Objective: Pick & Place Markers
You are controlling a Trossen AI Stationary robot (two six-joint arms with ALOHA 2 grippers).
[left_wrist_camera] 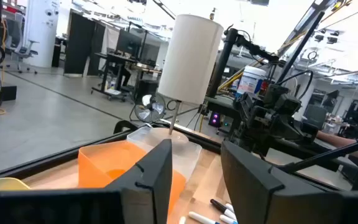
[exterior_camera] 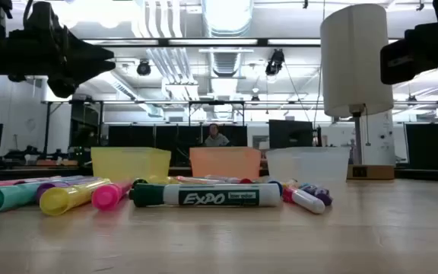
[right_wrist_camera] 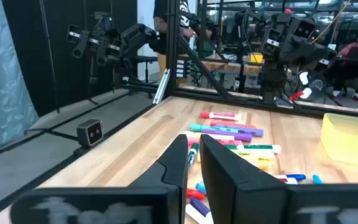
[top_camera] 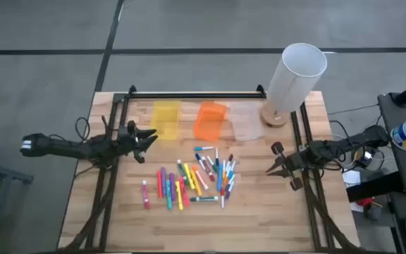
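With my left end effector [top_camera: 149, 136] apart and my right end effector [top_camera: 272, 168] nearly together, both empty beside the markers [top_camera: 192, 182] heaped mid-table [top_camera: 118, 219], a descent risks pinching two or scattering neighbours.

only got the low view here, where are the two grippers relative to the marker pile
Observer: The left gripper hangs beside the yellow bin, off the pile's far-left corner; the right gripper sits to the right of the markers.
Operator: either one holding anything
Observer: No. The left gripper's jaws stand open and empty; the right's are nearly shut on nothing.
Operator: bins got markers in them yet
Observer: From above, the yellow bin, orange bin and clear bin all look empty; every marker lies on the table.
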